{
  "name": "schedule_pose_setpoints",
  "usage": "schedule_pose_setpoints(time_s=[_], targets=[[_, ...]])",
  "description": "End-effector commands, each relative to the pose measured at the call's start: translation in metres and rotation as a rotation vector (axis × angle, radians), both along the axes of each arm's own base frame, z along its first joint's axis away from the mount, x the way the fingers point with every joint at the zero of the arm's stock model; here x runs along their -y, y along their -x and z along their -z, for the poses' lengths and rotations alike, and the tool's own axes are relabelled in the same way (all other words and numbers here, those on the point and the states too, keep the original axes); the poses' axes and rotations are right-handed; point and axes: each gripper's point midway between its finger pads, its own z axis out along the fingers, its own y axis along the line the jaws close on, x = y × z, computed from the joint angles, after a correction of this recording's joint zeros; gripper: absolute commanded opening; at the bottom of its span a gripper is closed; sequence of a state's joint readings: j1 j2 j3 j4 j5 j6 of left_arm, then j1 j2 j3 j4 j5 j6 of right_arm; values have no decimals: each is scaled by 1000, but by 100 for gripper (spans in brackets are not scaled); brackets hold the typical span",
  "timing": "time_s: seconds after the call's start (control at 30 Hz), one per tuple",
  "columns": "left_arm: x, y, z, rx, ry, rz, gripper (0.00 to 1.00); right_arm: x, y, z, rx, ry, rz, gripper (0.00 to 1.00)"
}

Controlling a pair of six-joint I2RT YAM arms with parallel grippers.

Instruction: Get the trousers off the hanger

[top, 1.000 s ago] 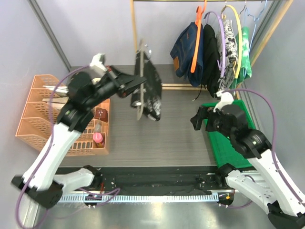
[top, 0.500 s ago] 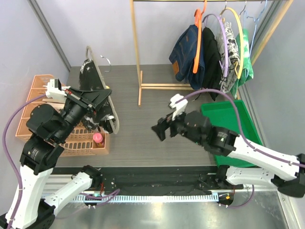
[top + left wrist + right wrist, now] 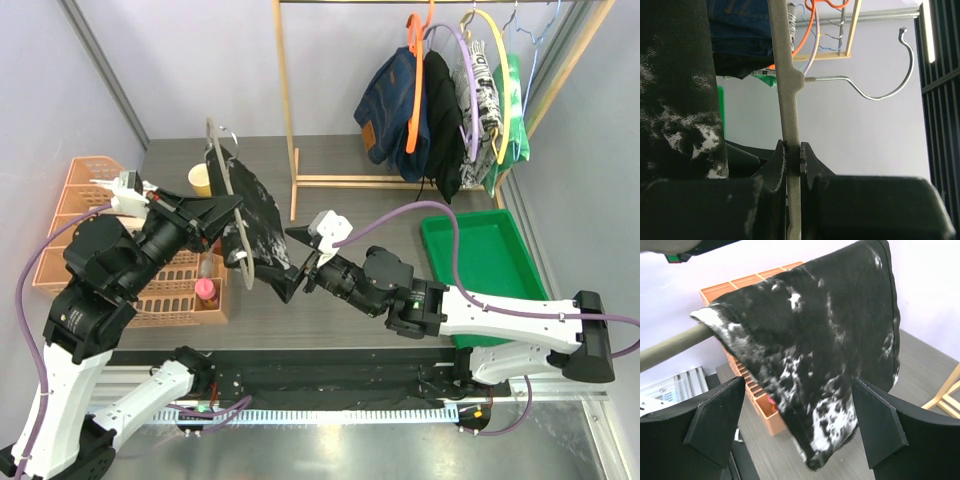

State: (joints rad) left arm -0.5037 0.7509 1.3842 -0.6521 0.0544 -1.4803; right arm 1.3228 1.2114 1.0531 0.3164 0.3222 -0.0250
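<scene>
My left gripper (image 3: 228, 212) is shut on the grey hanger (image 3: 226, 190), its jaws clamped on the bar (image 3: 792, 150); the wire hook (image 3: 890, 85) points away. The black-and-white marbled trousers (image 3: 262, 225) drape over the hanger bar, above the table's middle left. My right gripper (image 3: 286, 262) is open, and its fingers (image 3: 715, 420) flank the trousers' hanging lower end (image 3: 825, 355) without closing on it. The navy denim trousers (image 3: 390, 100), the plain black pair (image 3: 441, 120), the newspaper-print pair (image 3: 481, 95) and the green mottled pair (image 3: 514, 110) hang on the rack at the back right.
The wooden rack post (image 3: 285, 100) stands behind the hanger. An orange basket (image 3: 85, 235) with a pink bottle (image 3: 206, 290) sits at the left, a yellow cup (image 3: 200, 180) behind it. A green tray (image 3: 480, 255) lies at the right.
My left arm has swung the hanger and trousers from near the table's middle toward the basket. My right arm has reached left, and its open jaws now straddle the trousers' lower end.
</scene>
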Motion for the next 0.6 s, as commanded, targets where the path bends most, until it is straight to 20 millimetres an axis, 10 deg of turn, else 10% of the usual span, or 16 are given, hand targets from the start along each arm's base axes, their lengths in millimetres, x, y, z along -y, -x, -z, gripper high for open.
schedule_pose_setpoints(time_s=[0.0,0.57], targets=[[-5,32,-89,264,176,66,0,5,0,-52,79,-133,15,92],[12,28,-101,273,210,150,0,3,-16,-38,101,-98,123,76]])
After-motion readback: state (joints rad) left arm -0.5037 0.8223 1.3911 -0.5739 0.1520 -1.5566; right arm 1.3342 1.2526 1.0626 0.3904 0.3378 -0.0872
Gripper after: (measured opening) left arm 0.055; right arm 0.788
